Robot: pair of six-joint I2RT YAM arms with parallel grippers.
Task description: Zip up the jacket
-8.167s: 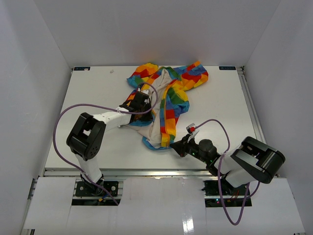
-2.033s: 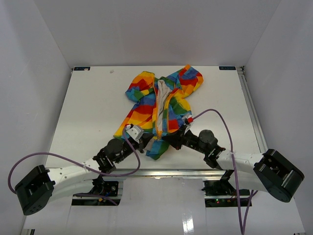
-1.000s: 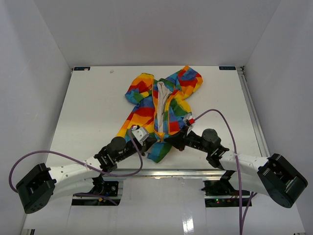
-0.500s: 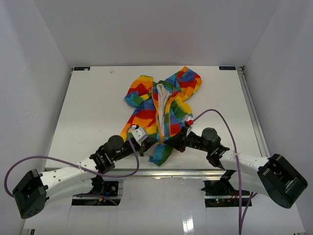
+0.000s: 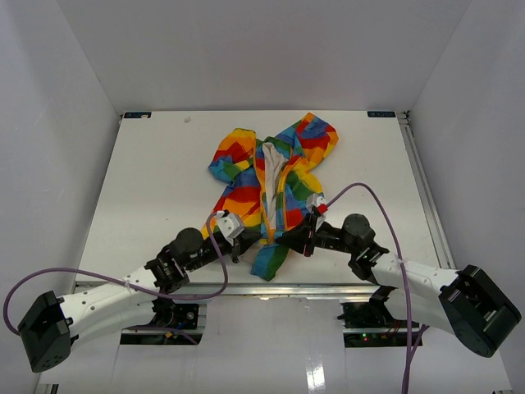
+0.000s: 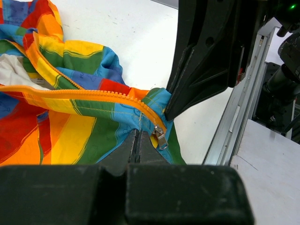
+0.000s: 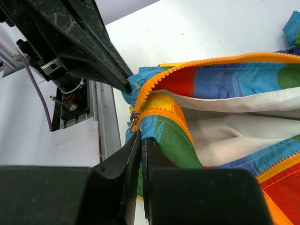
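Rainbow patchwork jacket (image 5: 275, 176), laid on the table (image 5: 148, 180) directly ahead of both end effectors, its bottom hem nearest to them and the rest stretching away beyond their tips. The front is parted, with white lining (image 5: 269, 167) showing between the two halves of the yellow zipper (image 6: 89, 95). Left end effector (image 5: 248, 244): fingers pressed together, pinching the jacket's hem fabric just below the zipper's lower end; in the left wrist view the metal slider (image 6: 161, 138) sits just above and to the right of the fingertips. Right end effector (image 5: 285, 240): fingers likewise pressed together on the hem fabric, the slider lying just above the fingertips and slightly to their left in the right wrist view. The two end effectors converge on the same stretch of hem from opposite sides, tips close together. A bunched blue-and-green fold (image 5: 269, 261) of the jacket lies behind the tips, between the two arms.
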